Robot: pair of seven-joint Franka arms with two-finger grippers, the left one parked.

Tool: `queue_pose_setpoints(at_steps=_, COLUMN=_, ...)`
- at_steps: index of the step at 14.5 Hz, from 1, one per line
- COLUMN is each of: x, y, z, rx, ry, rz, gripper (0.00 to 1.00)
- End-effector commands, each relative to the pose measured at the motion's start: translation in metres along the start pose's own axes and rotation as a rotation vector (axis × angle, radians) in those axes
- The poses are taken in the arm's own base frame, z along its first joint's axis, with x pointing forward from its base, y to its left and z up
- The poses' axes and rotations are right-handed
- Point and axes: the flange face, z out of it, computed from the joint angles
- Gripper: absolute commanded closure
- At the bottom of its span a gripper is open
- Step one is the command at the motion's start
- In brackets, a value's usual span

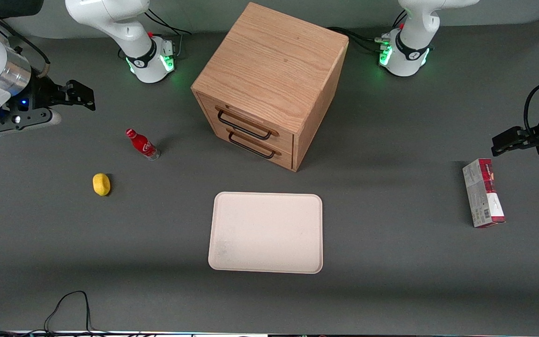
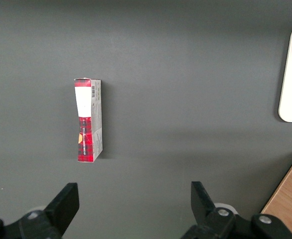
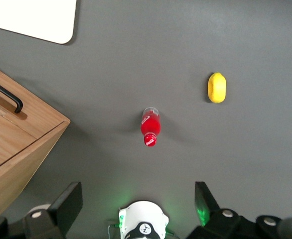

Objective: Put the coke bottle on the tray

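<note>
Coke bottle [image 1: 142, 144] stands upright, left of centre in the front view, well apart from the tray [image 1: 265, 232] at lower centre. Gripper [image 1: 70, 96] hangs upper left, fingers spread wide, empty. Bottle looks light, rigid, slick, tippy; best gripped around the mid-body.

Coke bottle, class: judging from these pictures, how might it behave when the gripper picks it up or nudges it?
The coke bottle stands upright on a narrow clear base, so a sideways nudge would probably tip it. Its round body would then likely roll. It looks rigid and small, probably light, though its glossy surface may slip between the fingers. The gripper, open, hangs above the table toward the working arm's end. The tray waits bare.
</note>
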Motion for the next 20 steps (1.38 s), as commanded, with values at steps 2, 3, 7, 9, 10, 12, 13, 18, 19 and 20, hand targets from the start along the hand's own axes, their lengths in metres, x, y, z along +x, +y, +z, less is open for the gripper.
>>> queue_pose_setpoints(at_steps=2, x=-0.047, y=-0.007, z=-0.002, rx=0.024, ry=-0.003, rz=-0.005, gripper=0.0)
queue_pose_setpoints(at_steps=3, x=-0.055, y=-0.005, z=0.008, rx=0.028, ry=-0.003, rz=-0.002, gripper=0.0)
queue_pose_setpoints(at_steps=7, x=-0.086, y=-0.002, z=0.032, rx=0.036, ry=0.032, rz=-0.001, gripper=0.0)
queue_pose_setpoints(at_steps=9, x=-0.086, y=-0.002, z=0.032, rx=0.036, ry=0.034, rz=0.001, gripper=0.0)
queue_pose_setpoints(at_steps=10, x=-0.086, y=-0.002, z=0.032, rx=0.034, ry=0.034, rz=0.001, gripper=0.0)
queue_pose_setpoints(at_steps=12, x=-0.078, y=-0.002, z=0.041, rx=0.034, ry=0.034, rz=0.001, gripper=0.0)
queue_pose_setpoints(at_steps=13, x=-0.072, y=-0.002, z=0.055, rx=0.033, ry=0.031, rz=0.002, gripper=0.0)
queue_pose_setpoints(at_steps=18, x=-0.048, y=-0.004, z=0.147, rx=0.031, ry=0.093, rz=0.004, gripper=0.0)
queue_pose_setpoints(at_steps=19, x=-0.046, y=-0.004, z=0.165, rx=0.03, ry=0.104, rz=0.005, gripper=0.0)
queue_pose_setpoints(at_steps=20, x=-0.044, y=-0.005, z=0.183, rx=0.03, ry=0.119, rz=0.005, gripper=0.0)
